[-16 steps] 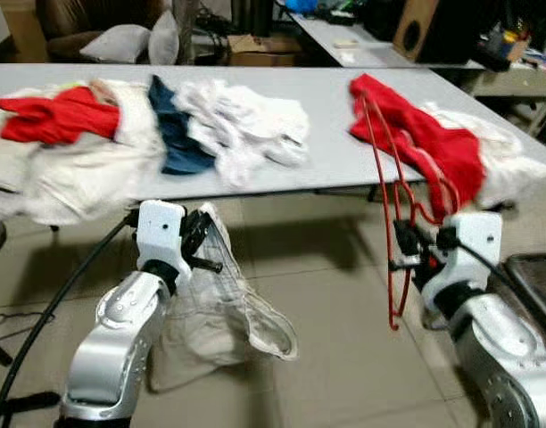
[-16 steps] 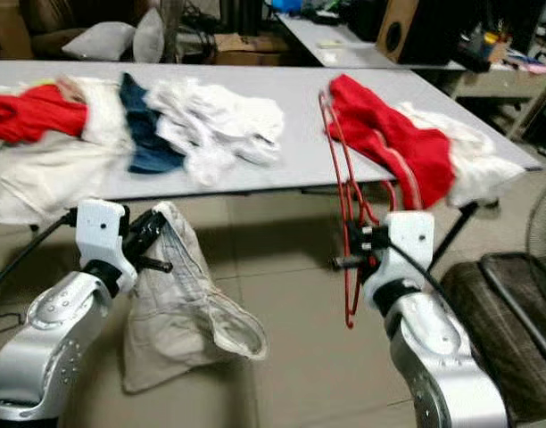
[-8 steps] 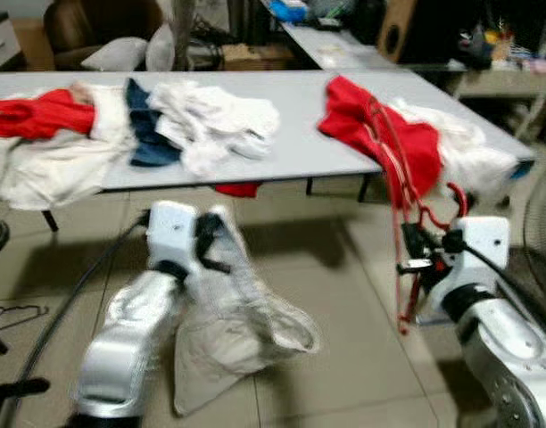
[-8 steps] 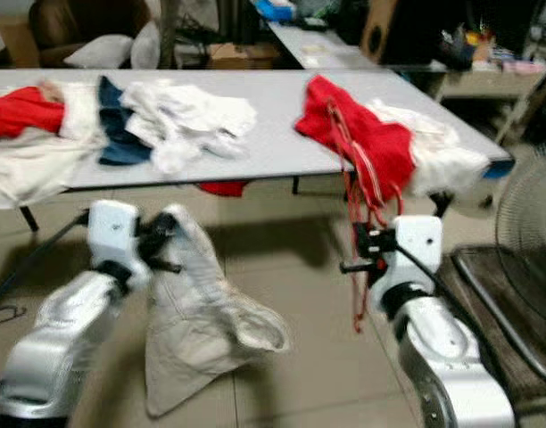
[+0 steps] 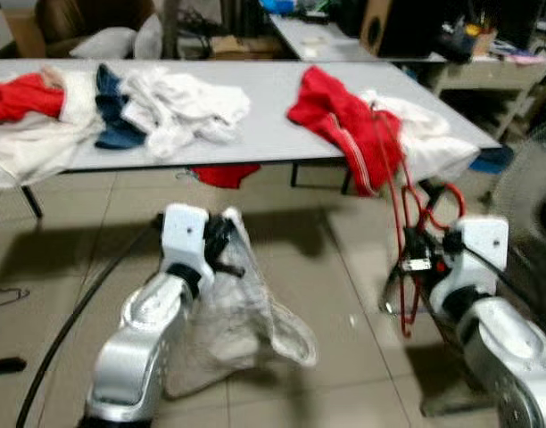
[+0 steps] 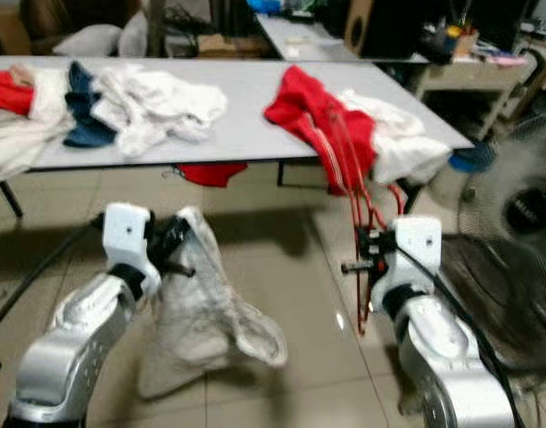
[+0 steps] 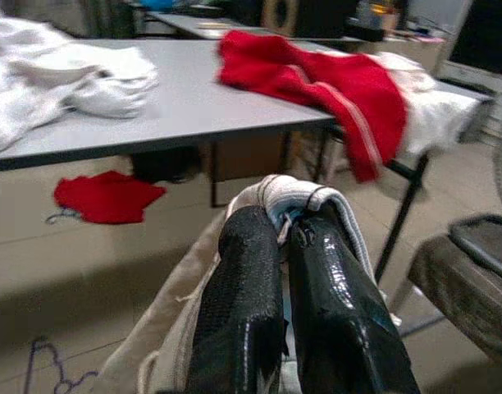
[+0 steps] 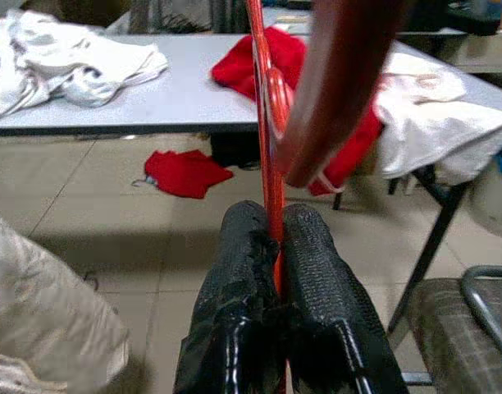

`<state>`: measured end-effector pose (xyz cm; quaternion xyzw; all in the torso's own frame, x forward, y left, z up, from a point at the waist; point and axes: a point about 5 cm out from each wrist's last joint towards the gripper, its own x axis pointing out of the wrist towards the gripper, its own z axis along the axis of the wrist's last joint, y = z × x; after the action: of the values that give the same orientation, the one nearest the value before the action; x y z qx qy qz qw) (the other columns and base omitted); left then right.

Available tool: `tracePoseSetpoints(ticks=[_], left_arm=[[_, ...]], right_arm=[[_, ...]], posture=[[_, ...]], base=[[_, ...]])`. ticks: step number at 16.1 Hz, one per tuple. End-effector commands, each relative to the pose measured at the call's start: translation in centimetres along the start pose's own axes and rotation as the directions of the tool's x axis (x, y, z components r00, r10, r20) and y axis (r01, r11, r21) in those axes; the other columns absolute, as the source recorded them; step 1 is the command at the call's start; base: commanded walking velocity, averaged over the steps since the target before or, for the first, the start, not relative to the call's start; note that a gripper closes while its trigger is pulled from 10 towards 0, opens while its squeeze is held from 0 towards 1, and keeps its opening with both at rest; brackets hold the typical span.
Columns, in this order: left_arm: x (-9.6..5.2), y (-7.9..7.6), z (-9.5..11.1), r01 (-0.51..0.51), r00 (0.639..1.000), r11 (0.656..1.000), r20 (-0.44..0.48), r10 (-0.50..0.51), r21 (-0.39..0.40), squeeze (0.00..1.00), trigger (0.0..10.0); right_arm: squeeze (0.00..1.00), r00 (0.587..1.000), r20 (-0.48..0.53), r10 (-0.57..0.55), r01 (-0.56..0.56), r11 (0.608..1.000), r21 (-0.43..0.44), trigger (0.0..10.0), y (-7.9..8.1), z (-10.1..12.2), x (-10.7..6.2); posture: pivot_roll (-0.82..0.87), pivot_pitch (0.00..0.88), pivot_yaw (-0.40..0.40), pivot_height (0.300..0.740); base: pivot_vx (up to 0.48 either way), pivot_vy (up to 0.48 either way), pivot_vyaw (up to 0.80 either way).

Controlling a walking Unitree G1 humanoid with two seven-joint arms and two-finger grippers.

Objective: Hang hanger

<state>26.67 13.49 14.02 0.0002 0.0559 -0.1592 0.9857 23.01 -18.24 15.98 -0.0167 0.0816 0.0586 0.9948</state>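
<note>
1. The red hanger (image 5: 405,236) is hanging upright in the air in front of the tabletop's (image 5: 273,98) near edge, above the tiled floor (image 5: 344,357), with one shoulder end rising toward the red garment (image 5: 344,120).
2. The right hand (image 8: 271,246) is pinching the hanger's thin red wire between its two black fingers (image 8: 317,271), which are pressing together around it.
3. The left hand (image 7: 276,238) is clamping the folded edge of a beige garment (image 5: 237,321), its fingers (image 7: 243,287) closing tight on the cloth; the garment is drooping down from the hand toward the floor.
4. On the tabletop, the red garment is lying at the right end and draping over the edge, beside white cloth (image 5: 416,134).
5. Farther left, white clothes (image 5: 188,107), a blue piece (image 5: 112,107) and another red piece (image 5: 19,94) are lying in a heap.
6. A red cloth (image 7: 103,197) is lying on the floor beneath the tabletop.
</note>
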Motion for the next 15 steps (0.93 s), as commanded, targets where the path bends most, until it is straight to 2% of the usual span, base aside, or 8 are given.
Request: tracePoseSetpoints(ticks=[1, 5, 9, 15], left_arm=[[0.3, 0.3, 2.2, 0.007, 0.994, 0.999, 0.108, -0.011, 0.037, 0.0, 10.0], [1.3, -0.1, 2.7, 0.04, 0.992, 0.999, 0.12, -0.043, 0.028, 0.0, 10.0], [2.0, -0.2, 2.9, 0.065, 0.989, 0.998, 0.129, -0.067, 0.022, 0.0, 10.0], [2.0, 0.1, 2.9, 0.046, 0.989, 0.999, 0.141, -0.048, 0.018, 0.0, 10.0]], right_arm=[[0.0, 1.0, -0.003, -0.011, 0.011, 1.0, 0.009, 10.0, -0.1, 0.1, 0.0], [0.0, 0.999, 0.004, -0.052, 0.052, 0.999, -0.009, 10.0, -1.1, 0.1, -0.4], [0.0, 0.998, 0.007, -0.061, 0.061, 0.998, -0.014, 10.0, -1.0, 0.0, -0.7], [0.0, 0.999, 0.008, -0.05, 0.05, 0.998, -0.036, 10.0, -1.4, 0.1, -0.6]], posture=[[-0.13, 0.0, -0.042, 0.74], [-0.14, 0.0, -0.008, 0.74], [-0.15, 0.0, 0.006, 0.74], [-0.15, 0.0, -0.009, 0.74]], base=[[0.0, 0.0, -0.8], [0.201, 0.0, -0.75], [0.33, 0.0, 0.0], [0.369, 0.0, -0.1]])
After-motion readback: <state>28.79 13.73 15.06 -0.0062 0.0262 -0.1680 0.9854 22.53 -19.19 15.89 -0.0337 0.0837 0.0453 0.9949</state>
